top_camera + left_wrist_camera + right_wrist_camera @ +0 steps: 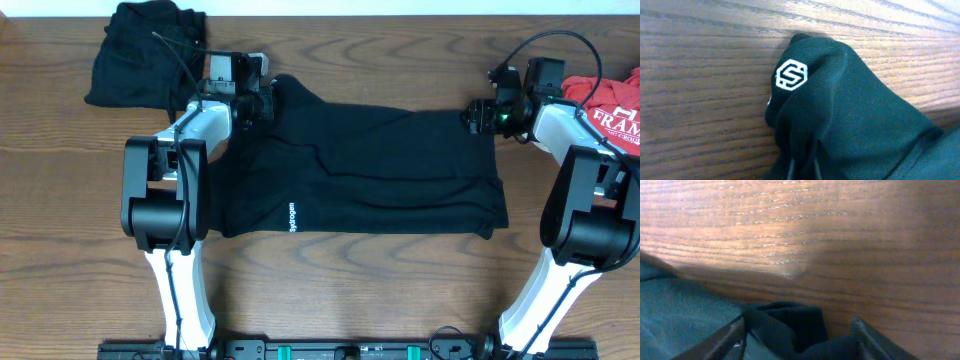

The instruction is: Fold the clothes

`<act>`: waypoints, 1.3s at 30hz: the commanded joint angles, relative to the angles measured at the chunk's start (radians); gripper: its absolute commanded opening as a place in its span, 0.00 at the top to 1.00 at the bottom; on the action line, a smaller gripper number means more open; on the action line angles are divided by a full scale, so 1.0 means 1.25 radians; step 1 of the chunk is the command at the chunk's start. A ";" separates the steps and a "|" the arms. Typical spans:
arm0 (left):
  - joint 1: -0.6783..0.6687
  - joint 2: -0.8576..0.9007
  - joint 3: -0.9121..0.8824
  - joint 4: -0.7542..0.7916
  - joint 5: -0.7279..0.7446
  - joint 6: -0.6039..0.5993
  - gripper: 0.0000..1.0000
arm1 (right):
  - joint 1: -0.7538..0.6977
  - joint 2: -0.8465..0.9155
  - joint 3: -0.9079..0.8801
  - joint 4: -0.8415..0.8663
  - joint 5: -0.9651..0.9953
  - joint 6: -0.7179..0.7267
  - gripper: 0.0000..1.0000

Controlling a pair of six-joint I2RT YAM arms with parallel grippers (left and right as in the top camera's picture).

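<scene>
Along the far edge of the worktop (350, 40) | left gripper (266, 100) clamped on black top (380, 170) sleeve | right gripper (476, 116) half-open astride its other far corner | top spread mid-worktop | right needs full closure before 2 corners lift level

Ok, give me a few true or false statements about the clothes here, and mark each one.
1. The black top lies spread out in the middle. True.
2. The red tee sits on the far left. False: it is on the far right.
3. The left gripper is at the black top's far left corner. True.
4. The white logo in the left wrist view is on red fabric. False: it is on black fabric.
5. A black pile lies apart from the spread top, at the far left. True.
</scene>
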 commanded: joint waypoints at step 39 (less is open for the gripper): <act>-0.001 -0.132 0.005 -0.133 -0.004 0.010 0.94 | -0.026 -0.045 0.001 -0.049 -0.080 0.018 0.99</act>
